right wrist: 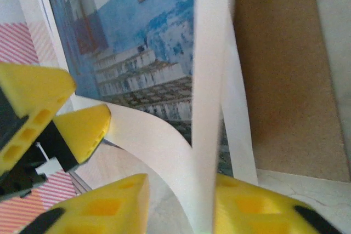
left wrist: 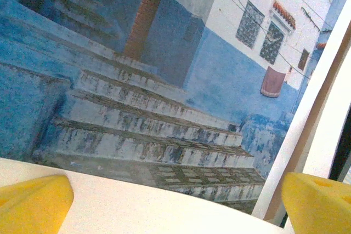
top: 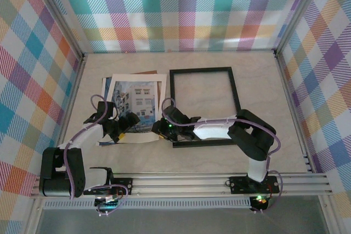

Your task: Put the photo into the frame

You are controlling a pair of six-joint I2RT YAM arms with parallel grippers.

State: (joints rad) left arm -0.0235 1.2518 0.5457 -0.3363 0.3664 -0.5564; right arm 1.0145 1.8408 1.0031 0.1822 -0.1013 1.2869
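No readable text, labels or numbers appear anywhere.

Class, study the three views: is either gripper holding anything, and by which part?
The right gripper is closing on the separate white mat at its lower right corner. The left gripper is open, holding nothing.

The photo [left wrist: 164, 91] is smooth, bendy paper; the frame [top: 204, 105] looks matt black.

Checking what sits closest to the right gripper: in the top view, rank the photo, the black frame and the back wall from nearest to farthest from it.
From the right gripper:
1. The photo, right at its fingertips, just to its left.
2. The black frame, lying empty on its right side.
3. The back wall, farthest, beyond both.
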